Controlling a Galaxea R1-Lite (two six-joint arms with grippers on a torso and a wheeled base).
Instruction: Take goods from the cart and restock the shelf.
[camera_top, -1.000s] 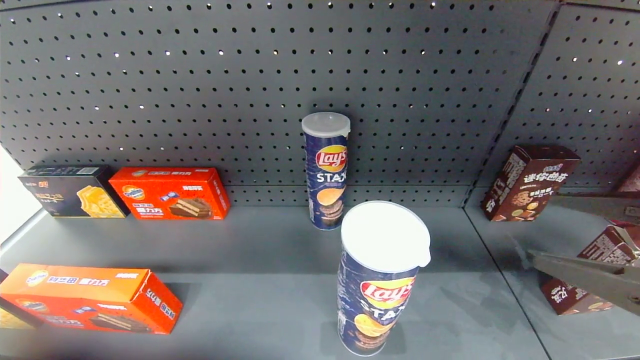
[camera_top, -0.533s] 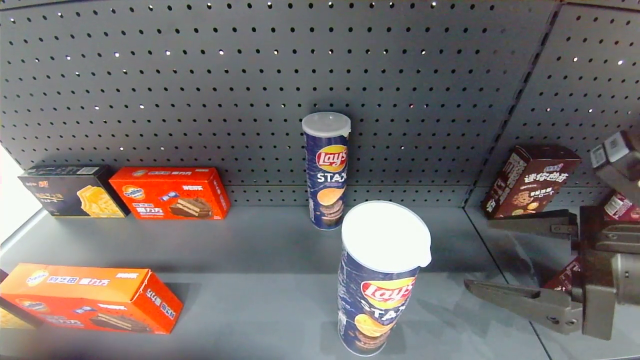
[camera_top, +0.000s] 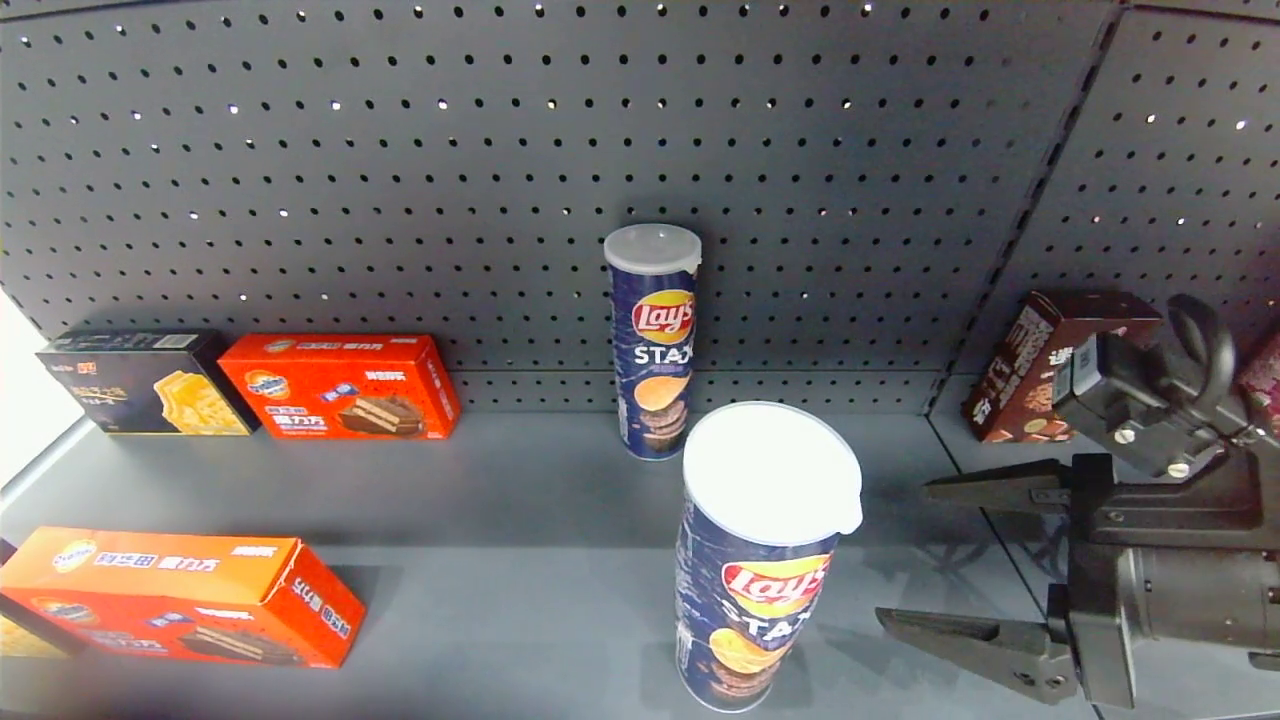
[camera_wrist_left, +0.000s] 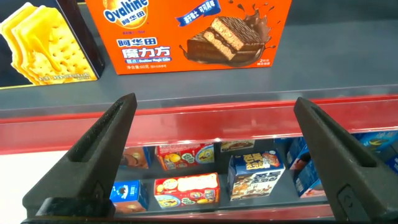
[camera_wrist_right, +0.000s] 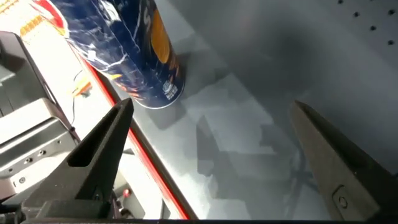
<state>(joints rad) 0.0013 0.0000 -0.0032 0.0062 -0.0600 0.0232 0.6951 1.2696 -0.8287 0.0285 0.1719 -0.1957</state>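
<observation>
Right pincer (camera_top: 903, 553) spread, empty, at 3 o'clock of near can (camera_top: 755, 600) on shelf (camera_top: 480, 500); left pincer (camera_wrist_left: 214, 102) spread.

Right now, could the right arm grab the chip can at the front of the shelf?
Probably yes. The right gripper is open just to the right of the front can, its fingers pointing toward it, with only bare shelf between them.
</observation>
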